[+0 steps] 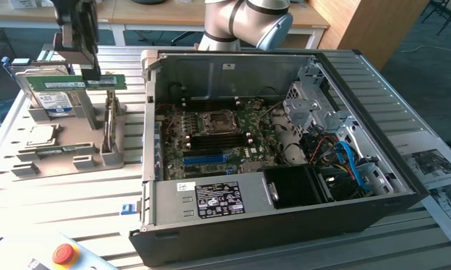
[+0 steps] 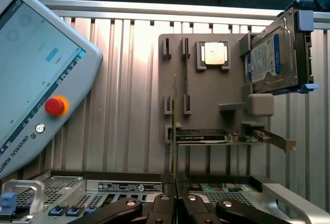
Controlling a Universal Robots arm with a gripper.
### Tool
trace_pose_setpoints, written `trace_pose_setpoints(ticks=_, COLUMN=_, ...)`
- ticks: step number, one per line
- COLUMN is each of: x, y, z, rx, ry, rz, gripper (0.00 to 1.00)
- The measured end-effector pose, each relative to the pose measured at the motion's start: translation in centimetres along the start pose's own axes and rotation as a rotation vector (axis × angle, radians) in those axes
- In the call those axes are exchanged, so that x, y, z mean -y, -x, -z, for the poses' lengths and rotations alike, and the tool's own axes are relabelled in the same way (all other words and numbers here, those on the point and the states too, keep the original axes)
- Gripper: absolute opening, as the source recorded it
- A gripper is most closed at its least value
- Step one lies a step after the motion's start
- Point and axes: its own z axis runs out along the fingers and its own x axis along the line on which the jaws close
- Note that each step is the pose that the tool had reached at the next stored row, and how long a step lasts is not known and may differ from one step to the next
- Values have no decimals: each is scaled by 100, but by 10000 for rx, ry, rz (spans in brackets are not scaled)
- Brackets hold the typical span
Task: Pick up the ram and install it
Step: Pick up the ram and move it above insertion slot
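The gripper [image 2: 175, 199] pinches the ram [image 2: 174, 131] edge-on before a grey holder plate [image 2: 206, 92] carrying a processor [image 2: 214, 54], hard drive [image 2: 269, 59] and expansion card [image 2: 206, 137]. A teach pendant [image 2: 31, 64] lies beside the plate.

A slatted aluminium table [image 1: 52, 197] spans the foreground, and strong light washes it bright toward the exterior view's left. Behind it stands a wooden desk [image 1: 150, 16] on white legs. A tall wooden cabinet side [image 1: 368, 28] rises at the exterior view's right, above dark blue-grey carpet [image 1: 428, 56].
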Motion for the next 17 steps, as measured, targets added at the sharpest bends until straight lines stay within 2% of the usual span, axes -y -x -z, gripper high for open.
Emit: trace_pose_setpoints(ticks=17, x=292, y=-3, z=20, rx=1, ry=88, rz=-2, gripper=12)
